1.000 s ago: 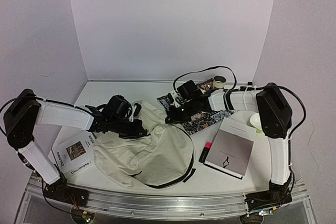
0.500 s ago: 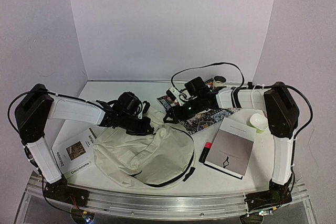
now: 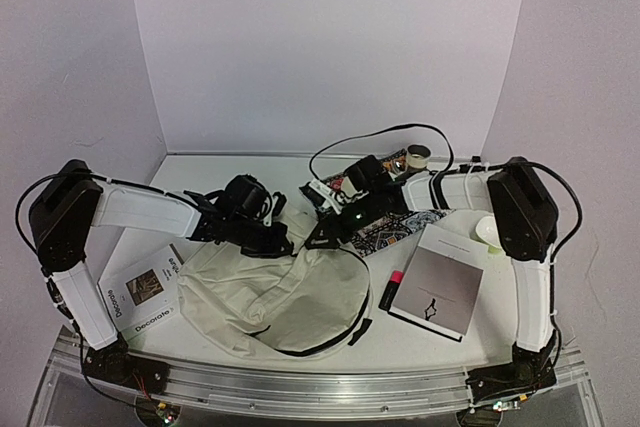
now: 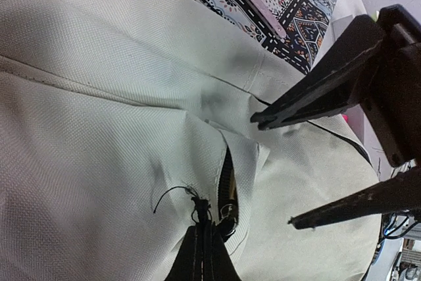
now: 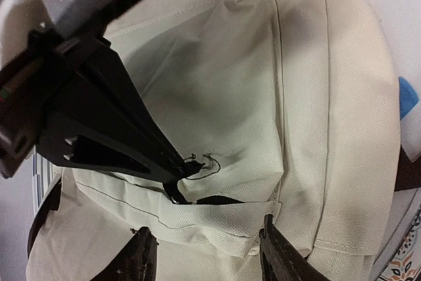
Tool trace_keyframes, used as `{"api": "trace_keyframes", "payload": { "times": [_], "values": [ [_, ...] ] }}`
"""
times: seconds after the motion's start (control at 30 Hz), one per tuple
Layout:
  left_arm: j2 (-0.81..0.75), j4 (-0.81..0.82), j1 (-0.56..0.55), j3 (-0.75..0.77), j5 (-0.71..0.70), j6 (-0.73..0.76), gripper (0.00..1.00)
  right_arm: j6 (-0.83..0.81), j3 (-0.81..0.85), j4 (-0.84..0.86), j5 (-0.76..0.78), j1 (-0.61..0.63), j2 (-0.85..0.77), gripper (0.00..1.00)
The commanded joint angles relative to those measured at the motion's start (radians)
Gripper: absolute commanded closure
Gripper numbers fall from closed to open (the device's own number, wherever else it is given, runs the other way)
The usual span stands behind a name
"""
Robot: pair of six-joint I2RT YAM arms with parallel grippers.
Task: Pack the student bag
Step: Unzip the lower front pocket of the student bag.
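Even, soft overhead light, faint shadows, slight violet cast, wrist views close up, dark fingers (image 4: 316, 100) slightly blurred

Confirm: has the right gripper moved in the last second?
Yes. Judged against the grey book, which has stayed put, the right gripper has shifted toward the near edge, over the student bag's rim.

Cream student bag (image 3: 285, 297) with black zipper trim, navy floral-patterned pouch (image 3: 398, 228), pink-capped marker (image 3: 391, 287), grey book (image 3: 440, 289).

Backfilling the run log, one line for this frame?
left tool: shut on student bag | right tool: open over student bag
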Motion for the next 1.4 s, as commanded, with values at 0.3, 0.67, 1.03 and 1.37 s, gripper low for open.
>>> {"api": "trace_keyframes", "payload": {
  "times": [0.3,0.67,1.03,1.37],
  "values": [
    [-0.007,0.003,-0.002,0.043,0.013,0.020,1.00,-0.040,0.042,-0.033,-0.070,0.004,0.066,0.78],
    [-0.027,0.003,-0.002,0.029,0.017,0.018,1.00,-0.035,0.057,-0.038,-0.022,0.004,0.092,0.66],
    [-0.072,-0.001,-0.002,-0.032,0.028,-0.001,1.00,-0.032,0.040,-0.036,0.001,-0.003,0.063,1.00],
    [-0.224,-0.089,-0.002,-0.201,-0.018,-0.058,1.00,0.009,0.037,-0.012,-0.021,-0.016,0.016,1.00]
  ]
}}
